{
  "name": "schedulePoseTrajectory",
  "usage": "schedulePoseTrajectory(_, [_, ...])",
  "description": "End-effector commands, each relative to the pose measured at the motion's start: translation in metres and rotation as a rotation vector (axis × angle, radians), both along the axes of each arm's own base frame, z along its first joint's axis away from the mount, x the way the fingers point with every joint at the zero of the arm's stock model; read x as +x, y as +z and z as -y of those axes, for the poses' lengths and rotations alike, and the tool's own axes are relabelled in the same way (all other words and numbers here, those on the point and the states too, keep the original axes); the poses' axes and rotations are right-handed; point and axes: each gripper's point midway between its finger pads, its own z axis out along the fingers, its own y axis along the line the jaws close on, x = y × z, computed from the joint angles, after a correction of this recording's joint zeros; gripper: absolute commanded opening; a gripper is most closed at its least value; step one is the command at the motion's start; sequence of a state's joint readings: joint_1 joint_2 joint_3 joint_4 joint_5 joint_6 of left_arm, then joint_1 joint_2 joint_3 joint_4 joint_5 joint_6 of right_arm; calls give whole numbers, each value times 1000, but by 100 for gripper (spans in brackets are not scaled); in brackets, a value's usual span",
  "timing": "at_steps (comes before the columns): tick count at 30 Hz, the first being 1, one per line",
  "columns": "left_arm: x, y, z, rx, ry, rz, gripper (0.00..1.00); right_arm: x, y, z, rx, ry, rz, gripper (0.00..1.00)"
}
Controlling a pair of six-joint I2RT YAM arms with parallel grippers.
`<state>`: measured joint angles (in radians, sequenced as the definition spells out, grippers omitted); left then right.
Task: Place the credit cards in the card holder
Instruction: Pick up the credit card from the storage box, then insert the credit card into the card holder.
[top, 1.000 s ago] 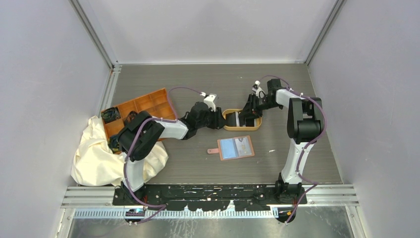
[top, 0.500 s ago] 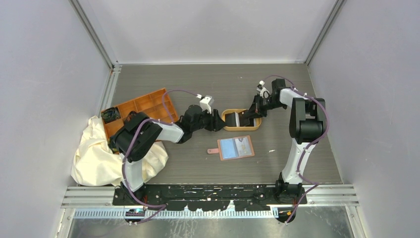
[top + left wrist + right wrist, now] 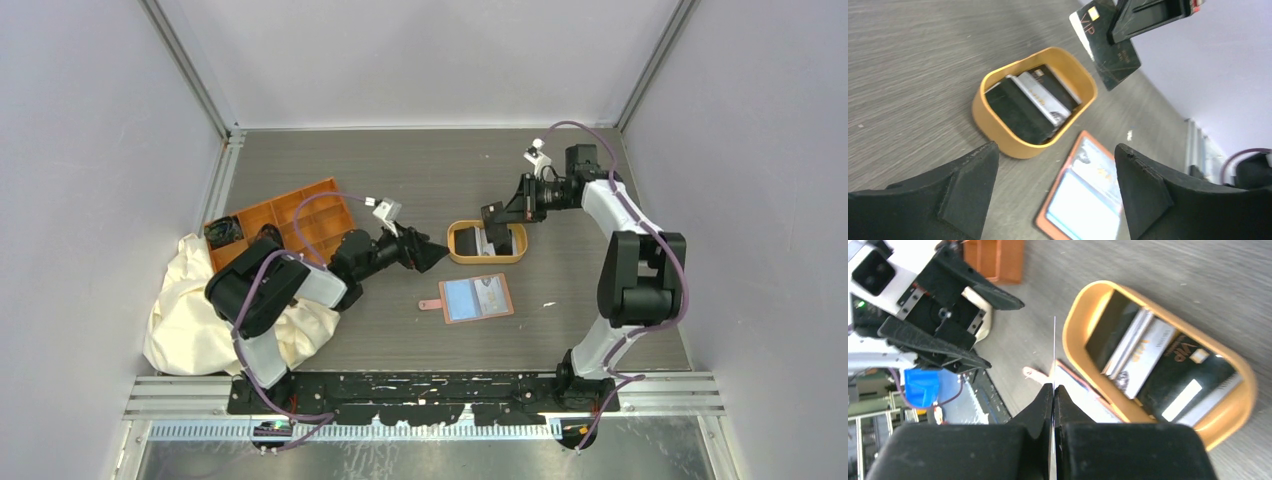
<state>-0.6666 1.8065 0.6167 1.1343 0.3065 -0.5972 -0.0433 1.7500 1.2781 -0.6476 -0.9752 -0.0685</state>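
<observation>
Lifting a black card out of the tray, pinched in the right gripper; backing the left gripper, now released, toward 9 o'clock; probably heading for the wallet at 6 o'clock.

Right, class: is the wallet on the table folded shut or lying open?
Open. The wallet lies spread flat with its bluish inside facing up, as both the overhead and left wrist views show.

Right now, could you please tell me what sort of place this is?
Probably a lab robot cell: two arms bolted to a rail, plain grey walls on metal framing, staged props like a wallet and cards.
</observation>
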Motion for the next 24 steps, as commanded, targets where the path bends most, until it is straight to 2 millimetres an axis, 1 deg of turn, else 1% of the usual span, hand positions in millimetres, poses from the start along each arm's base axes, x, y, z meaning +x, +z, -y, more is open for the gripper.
schedulePoseTrajectory(1, [-27,87,1,-245,-109,183,86,-27,56,-21,158,142,207,2])
schedulePoseTrajectory(3, [-40,92,3,-273,-170,145,85,-39,69,-28,197,184,268,1])
schedulePoseTrajectory(5, [-51,94,5,-295,-222,104,82,-51,80,-36,228,227,327,1])
schedulePoseTrajectory(7, [-58,98,7,-314,-249,76,77,-61,87,-39,242,252,374,1])
schedulePoseTrajectory(8, [-61,100,9,-319,-263,71,74,-69,90,-46,249,283,393,1])
schedulePoseTrajectory(10, [-69,103,16,-323,-290,74,69,-80,94,-55,257,320,422,1])
schedulePoseTrajectory(13, [-81,107,29,-327,-339,86,60,-91,98,-63,270,358,446,1])
schedulePoseTrajectory(15, [-86,111,36,-333,-361,94,57,-95,99,-67,274,373,449,1])
schedulePoseTrajectory(17, [-88,113,39,-336,-368,101,54,-97,99,-70,279,387,448,1])
schedulePoseTrajectory(20, [-90,117,41,-343,-378,106,47,-101,97,-75,282,407,444,1])
schedulePoseTrajectory(23, [-91,116,43,-343,-392,98,31,-104,96,-79,285,424,444,1])
schedulePoseTrajectory(24, [-91,115,44,-342,-396,94,23,-105,96,-79,286,427,442,1])
